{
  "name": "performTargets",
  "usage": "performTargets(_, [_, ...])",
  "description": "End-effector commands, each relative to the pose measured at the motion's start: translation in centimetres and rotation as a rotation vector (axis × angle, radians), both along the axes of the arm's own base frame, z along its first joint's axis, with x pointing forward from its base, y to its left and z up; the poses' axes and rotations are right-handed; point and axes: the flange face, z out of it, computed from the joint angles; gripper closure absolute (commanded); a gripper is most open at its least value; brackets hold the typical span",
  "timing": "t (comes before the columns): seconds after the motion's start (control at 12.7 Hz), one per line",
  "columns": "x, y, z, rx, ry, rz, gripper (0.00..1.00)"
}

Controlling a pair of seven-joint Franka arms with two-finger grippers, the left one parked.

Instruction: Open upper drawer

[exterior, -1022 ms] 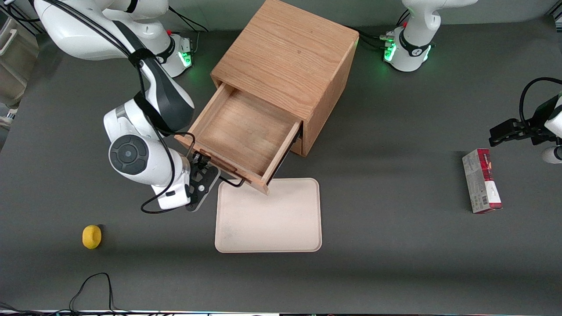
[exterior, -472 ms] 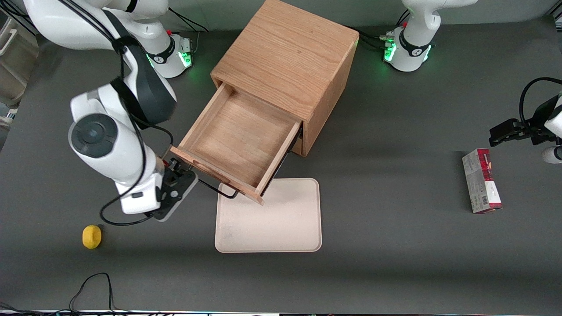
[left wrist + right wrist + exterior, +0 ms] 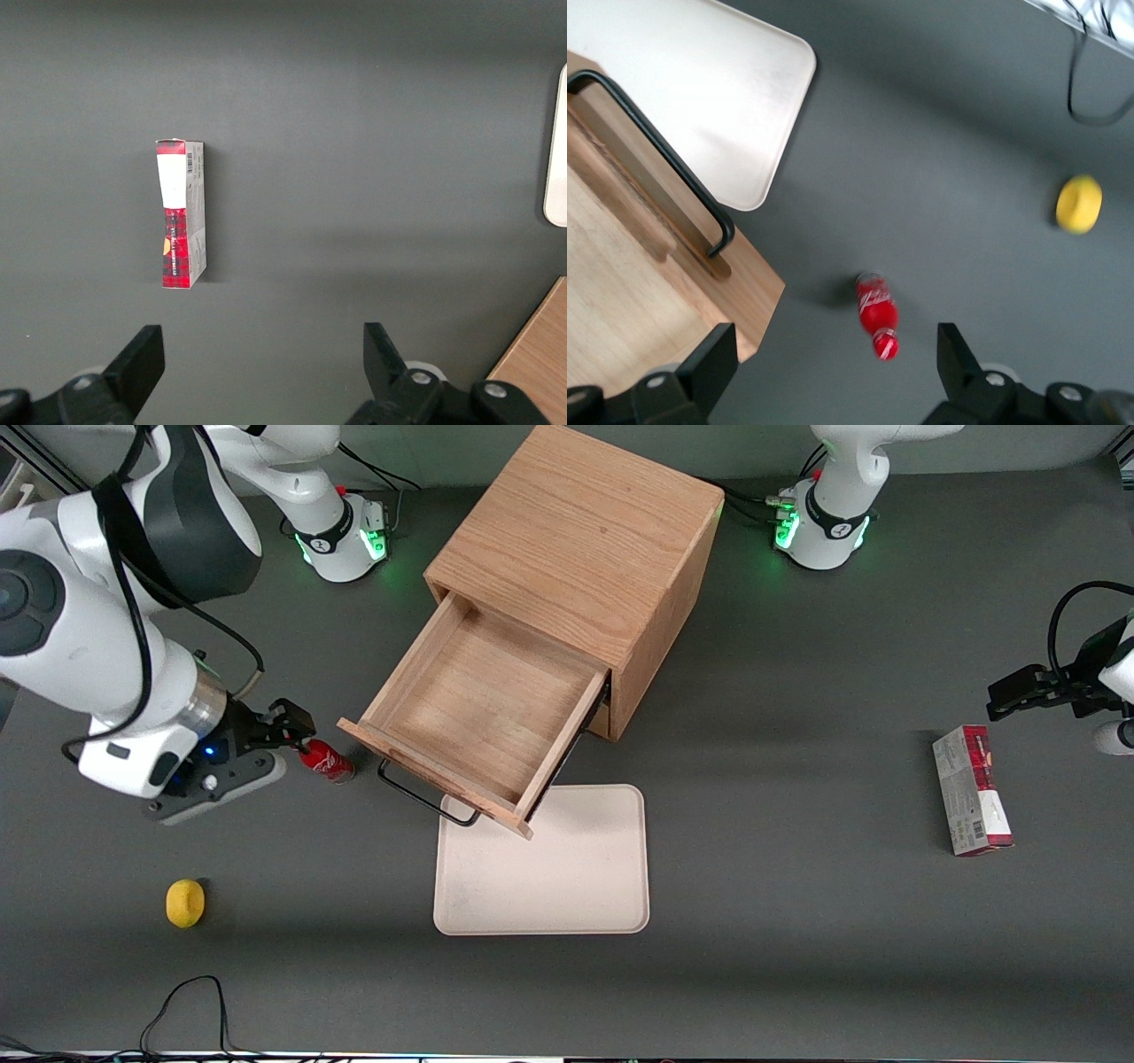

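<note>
No writing could be read on the red bottle (image 3: pixel 326 762) or the red-and-white box (image 3: pixel 971 789). The upper drawer (image 3: pixel 478 708) stood pulled out of the cabinet (image 3: pixel 585 540), its handle (image 3: pixel 423 799) above the tray (image 3: pixel 542 864). The gripper (image 3: pixel 285 726) hung spread and empty over the bottle, beside the drawer; a lemon (image 3: pixel 185 903) lay nearer the camera.

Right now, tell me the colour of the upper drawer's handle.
Black; the upper drawer handle shows best in the front view, gripper open alongside.

cream tray (image 3: pixel 567 886), red bottle (image 3: pixel 326 762), yellow fruit (image 3: pixel 185 903), red carton (image 3: pixel 971 788) on table.
</note>
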Motion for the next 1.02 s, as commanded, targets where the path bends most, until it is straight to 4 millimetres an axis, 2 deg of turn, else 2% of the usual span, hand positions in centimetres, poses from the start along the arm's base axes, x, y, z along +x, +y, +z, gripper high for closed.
performTargets(0.0, [-7.4, -3.9, -0.3, 0.061, -0.032, -0.197, 0.00])
performTargets(0.24, [-11.4, -8.8, 1.6, 0.064, -0.056, -0.287, 0.00])
performTargets(0.31, [-11.9, -10.1, 2.2, 0.067, -0.050, -0.296, 0.00])
performTargets(0.47, [-11.4, -12.4, 2.9, 0.066, -0.039, -0.338, 0.00])
performTargets(0.55, [-11.1, -12.9, 3.0, 0.058, -0.044, -0.344, 0.00])
performTargets(0.94, [-10.1, -12.4, 3.0, 0.063, -0.053, -0.349, 0.00])
